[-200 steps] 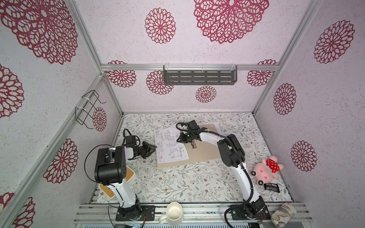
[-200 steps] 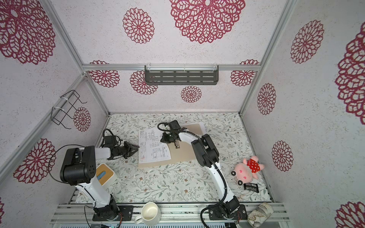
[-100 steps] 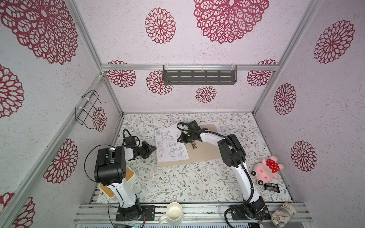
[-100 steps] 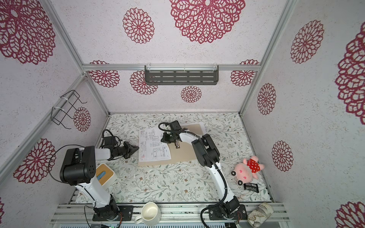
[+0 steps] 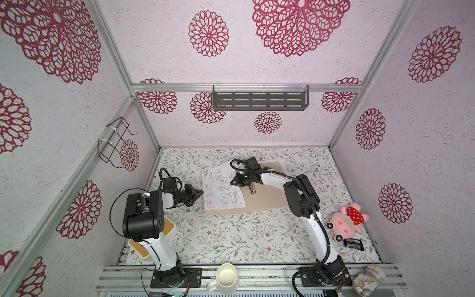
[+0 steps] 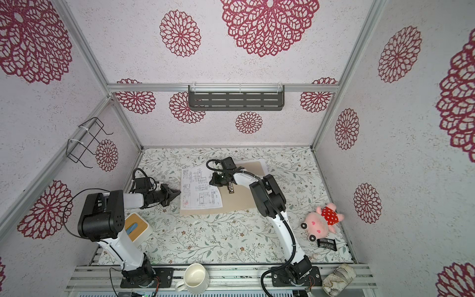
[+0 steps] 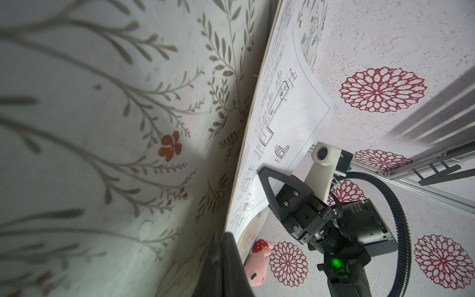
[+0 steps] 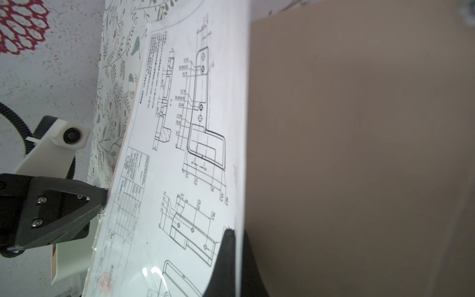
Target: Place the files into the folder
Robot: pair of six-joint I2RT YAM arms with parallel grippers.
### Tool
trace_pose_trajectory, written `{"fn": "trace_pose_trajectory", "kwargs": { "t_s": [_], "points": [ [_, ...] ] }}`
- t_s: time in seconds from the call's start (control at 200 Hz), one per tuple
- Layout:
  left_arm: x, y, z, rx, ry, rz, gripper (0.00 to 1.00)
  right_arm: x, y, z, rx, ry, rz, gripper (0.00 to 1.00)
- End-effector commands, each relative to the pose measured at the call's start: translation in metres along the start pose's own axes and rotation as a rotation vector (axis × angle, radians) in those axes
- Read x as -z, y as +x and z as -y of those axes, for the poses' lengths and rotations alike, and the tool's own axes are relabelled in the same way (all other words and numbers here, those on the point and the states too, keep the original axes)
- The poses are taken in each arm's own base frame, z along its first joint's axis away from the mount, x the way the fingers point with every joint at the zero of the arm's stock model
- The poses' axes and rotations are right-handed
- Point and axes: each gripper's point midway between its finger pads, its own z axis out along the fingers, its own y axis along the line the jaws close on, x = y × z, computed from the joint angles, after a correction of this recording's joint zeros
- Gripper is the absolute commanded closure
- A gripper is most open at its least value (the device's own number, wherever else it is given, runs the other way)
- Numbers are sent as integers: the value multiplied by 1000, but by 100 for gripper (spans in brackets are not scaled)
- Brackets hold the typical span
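The tan folder [image 5: 270,198] [image 6: 241,198] lies open and flat on the flowered table, and its metal clip [image 5: 252,189] shows at the middle. A white drawing sheet of the files [image 5: 221,190] [image 6: 199,190] [image 8: 180,128] covers its left half. My right gripper [image 5: 232,183] [image 8: 235,231] is shut on that sheet's right edge, which bows up off the folder [image 8: 359,128]. My left gripper [image 5: 200,191] [image 7: 222,235] is shut, its tips against the sheet's left edge. I cannot make out any edge pinched between them.
A bamboo-topped tissue box [image 6: 136,228] sits by the left arm's base. A white mug [image 5: 226,279] and a patterned roll [image 5: 367,279] stand on the front rail. At the right are a pink plush [image 5: 345,223] and a small black object [image 5: 354,243].
My left gripper's jaws have closed at the sheet's left edge. The right gripper has kept its hold and hardly moved.
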Motion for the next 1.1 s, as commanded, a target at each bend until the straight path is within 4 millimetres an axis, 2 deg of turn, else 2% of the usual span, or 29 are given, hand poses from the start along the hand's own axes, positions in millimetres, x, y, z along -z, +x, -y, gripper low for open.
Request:
{"fn": "trace_pose_trajectory", "kwargs": {
  "t_s": [0.0, 0.265, 0.46, 0.571, 0.701, 1.001, 1.096],
  "points": [
    [3, 0, 9, -28, 38, -1, 96, 15, 4, -9, 6, -3, -14, 100],
    [3, -3, 9, -59, 27, -20, 97, 27, -3, -12, 45, -15, -12, 100],
    [1, -6, 10, -72, 29, -30, 97, 26, -2, -13, 90, -25, -45, 100],
    [0, -7, 11, -85, 24, -40, 97, 28, -10, -7, 89, -11, -41, 100],
    [-2, -9, 10, -86, 27, -47, 98, 27, -17, -9, 95, -21, -38, 100],
    [-7, -18, 12, -106, 24, -55, 98, 23, -17, 3, 150, 13, -83, 100],
    [-8, -22, 15, -113, 24, -49, 98, 22, -16, -1, 134, -6, -92, 100]
  ]
}}
